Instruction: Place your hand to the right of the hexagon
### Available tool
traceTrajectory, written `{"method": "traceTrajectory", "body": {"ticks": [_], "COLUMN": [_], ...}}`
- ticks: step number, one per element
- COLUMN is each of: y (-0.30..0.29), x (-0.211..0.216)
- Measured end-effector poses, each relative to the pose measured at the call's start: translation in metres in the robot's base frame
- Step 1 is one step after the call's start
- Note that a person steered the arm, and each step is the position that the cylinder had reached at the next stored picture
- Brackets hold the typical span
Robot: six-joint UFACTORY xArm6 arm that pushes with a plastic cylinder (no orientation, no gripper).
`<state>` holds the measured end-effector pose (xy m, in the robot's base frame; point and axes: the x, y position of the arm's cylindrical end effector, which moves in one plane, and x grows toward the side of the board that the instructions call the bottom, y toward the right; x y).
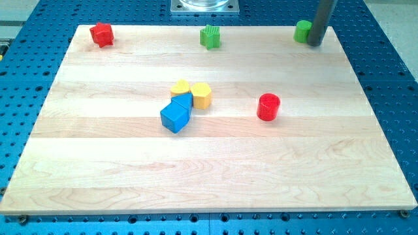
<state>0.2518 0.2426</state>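
The yellow hexagon block lies near the middle of the wooden board, touching a second yellow block on its left and a small blue block. A larger blue cube sits just below them. My tip is at the board's top right corner, far to the upper right of the hexagon, right beside a green cylinder.
A red cylinder stands to the right of the hexagon. A green star-like block is at the top middle. A red star-like block is at the top left corner. A metal arm base sits above the board.
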Motion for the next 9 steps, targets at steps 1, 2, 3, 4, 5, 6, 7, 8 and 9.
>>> {"method": "traceTrajectory", "body": {"ticks": [1,2,3,4,5,6,7,8,9], "y": [0.0,0.0,-0.003,-0.003,-0.003,-0.019,-0.047,-0.092,-0.139], "x": [0.015,0.019,0.033,0.038,0.04,0.059,0.089,0.091,0.108]}}
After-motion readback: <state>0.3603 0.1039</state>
